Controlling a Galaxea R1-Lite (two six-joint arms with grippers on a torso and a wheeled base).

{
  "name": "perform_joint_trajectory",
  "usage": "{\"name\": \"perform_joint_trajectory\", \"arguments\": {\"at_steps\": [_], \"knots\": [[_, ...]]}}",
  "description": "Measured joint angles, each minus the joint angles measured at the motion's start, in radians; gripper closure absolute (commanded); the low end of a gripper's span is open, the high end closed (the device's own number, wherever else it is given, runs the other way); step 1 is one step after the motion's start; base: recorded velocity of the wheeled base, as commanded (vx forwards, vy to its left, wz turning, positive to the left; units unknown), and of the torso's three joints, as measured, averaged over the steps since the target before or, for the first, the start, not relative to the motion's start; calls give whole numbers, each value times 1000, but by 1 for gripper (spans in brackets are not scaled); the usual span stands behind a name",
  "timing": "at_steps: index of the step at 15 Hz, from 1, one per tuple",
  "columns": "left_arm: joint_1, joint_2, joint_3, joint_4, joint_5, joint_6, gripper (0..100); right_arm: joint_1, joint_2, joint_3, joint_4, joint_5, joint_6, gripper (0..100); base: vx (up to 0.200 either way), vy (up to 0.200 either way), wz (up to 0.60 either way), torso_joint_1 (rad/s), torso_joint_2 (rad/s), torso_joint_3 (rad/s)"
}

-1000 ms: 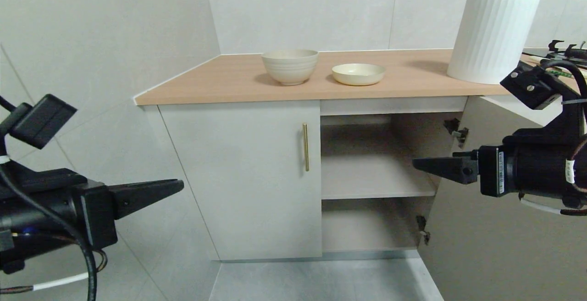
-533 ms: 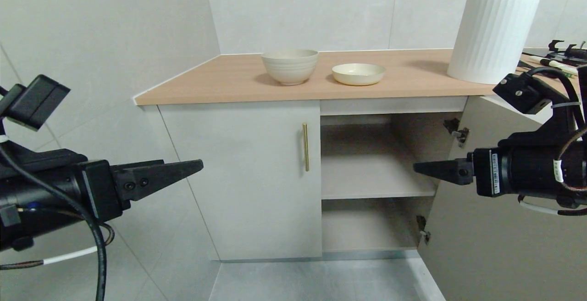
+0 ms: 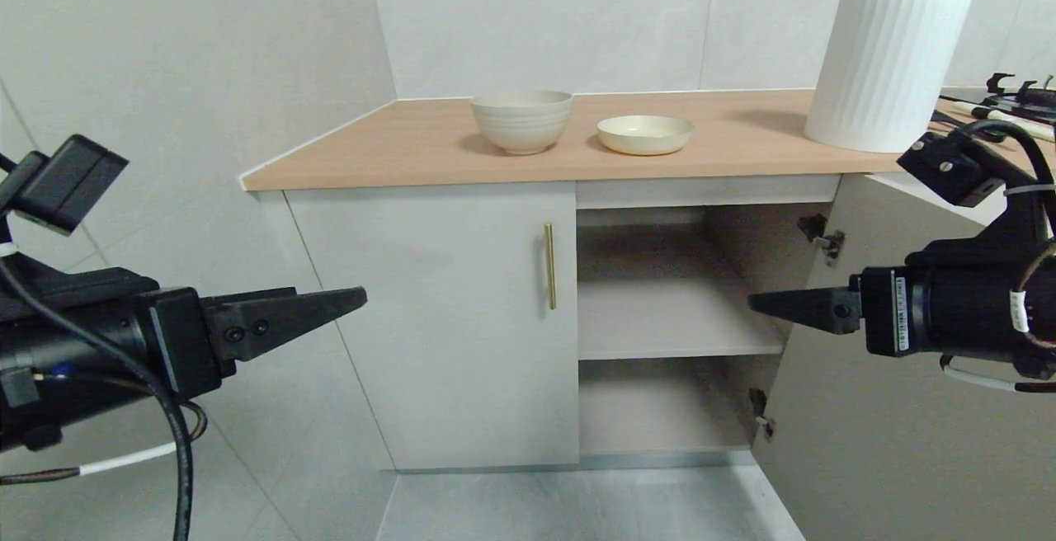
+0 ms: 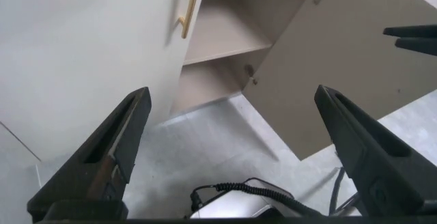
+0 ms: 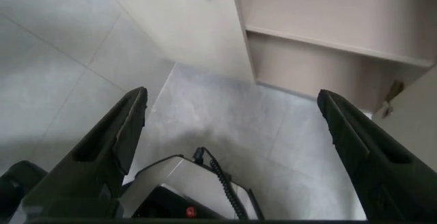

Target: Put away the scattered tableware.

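A beige ribbed bowl and a shallow cream plate stand side by side on the wooden countertop. Below them the cabinet's right half is open, showing a bare middle shelf and bottom shelf. My left gripper hovers open and holding nothing in front of the closed left door, well below the counter. My right gripper is open too, level with the middle shelf beside the swung-out door. The left wrist view has wide-spread fingers, and the right wrist view has the same.
A tall white ribbed cylinder stands on the counter at the right, with dark tools behind it. The closed door carries a brass handle. A tiled wall bounds the left side. Grey floor lies before the cabinet.
My left gripper has risen and moved forward toward the closed door, then held still. The right gripper has barely shifted.
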Motion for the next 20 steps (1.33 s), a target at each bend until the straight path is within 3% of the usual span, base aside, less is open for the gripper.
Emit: {"name": "perform_joint_trajectory", "arguments": {"at_steps": [10,20], "knots": [[1,1,-1,0,0,-1,0,-1,-63,33,-6,5,-16,0,200,0,0,3,3,2],[0,-6,1,-1,-1,-1,0,-1,-63,41,-7,0,-38,0,0,0,0,0,0,0]]}}
